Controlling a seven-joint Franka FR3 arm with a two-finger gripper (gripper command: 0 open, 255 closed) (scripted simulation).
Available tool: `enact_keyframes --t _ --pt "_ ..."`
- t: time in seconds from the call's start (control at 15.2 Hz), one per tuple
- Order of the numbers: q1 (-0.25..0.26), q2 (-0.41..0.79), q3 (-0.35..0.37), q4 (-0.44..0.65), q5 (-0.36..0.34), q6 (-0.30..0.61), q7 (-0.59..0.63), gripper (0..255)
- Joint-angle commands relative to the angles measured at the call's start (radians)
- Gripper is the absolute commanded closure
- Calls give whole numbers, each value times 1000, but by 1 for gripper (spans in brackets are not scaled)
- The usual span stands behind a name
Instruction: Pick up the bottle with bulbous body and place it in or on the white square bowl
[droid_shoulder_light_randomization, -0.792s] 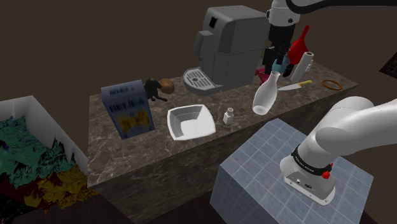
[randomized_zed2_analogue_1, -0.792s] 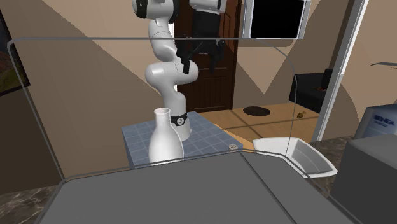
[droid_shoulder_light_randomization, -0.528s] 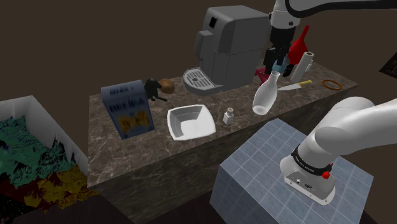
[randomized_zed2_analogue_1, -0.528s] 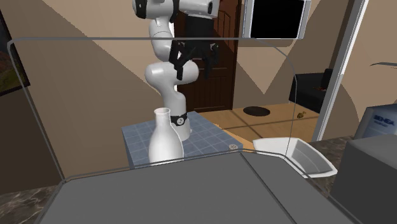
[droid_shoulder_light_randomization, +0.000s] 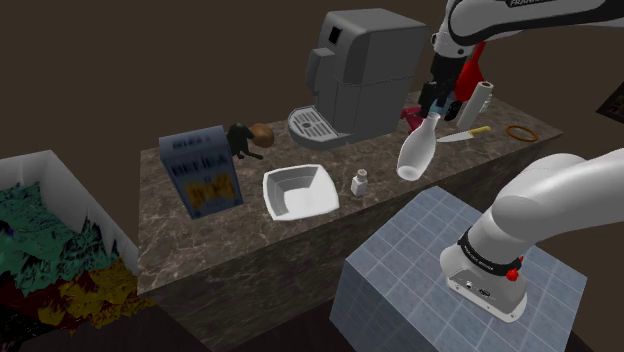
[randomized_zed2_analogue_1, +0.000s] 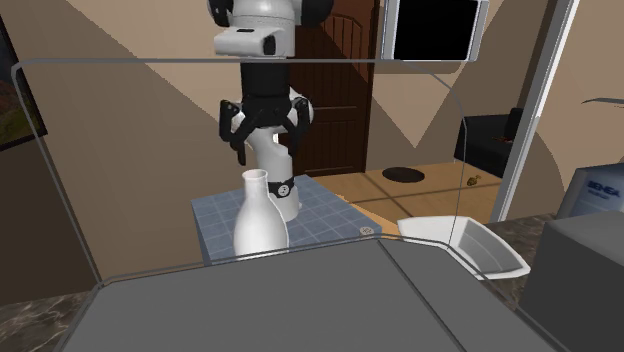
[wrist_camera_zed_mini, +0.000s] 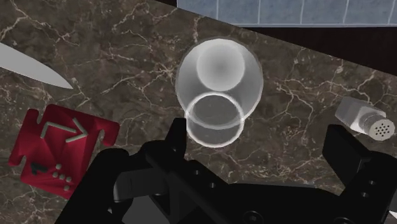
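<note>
A dark marble counter (droid_shoulder_light_randomization: 190, 235) carries a grey coffee machine (droid_shoulder_light_randomization: 360, 70) along its back edge. A blue printed box (droid_shoulder_light_randomization: 203, 172) stands upright toward the end at the shoulder view's left. The white square bowl (droid_shoulder_light_randomization: 299, 191) sits empty near the middle of the counter, close to the front edge.

The pale, see-through bottle (droid_shoulder_light_randomization: 418, 150) with the bulbous body stands upright at the front edge nearest the robot's stand. It is well apart from the bowl, and its round mouth is open. In the second exterior view the bottle (randomized_zed2_analogue_1: 260, 215) rises directly under the black hand (randomized_zed2_analogue_1: 266, 150), which hangs just above the neck with its fingers spread wide and nothing in its grip. From the wrist camera, the bottle (wrist_camera_zed_mini: 219, 79) lies ahead of the parted hand (wrist_camera_zed_mini: 261, 143), untouched by either finger.

A small white shaker (droid_shoulder_light_randomization: 359, 182) stands on the counter between bottle and bowl. A knife (droid_shoulder_light_randomization: 462, 134) lies flat behind the bottle.
</note>
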Motion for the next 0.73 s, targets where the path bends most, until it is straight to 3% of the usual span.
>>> enact_keyframes --t 0.0,0.66 --pt "-17 33 -50 -13 -10 66 -38 0" --pt "-23 71 -77 -95 -24 189 -43 0"
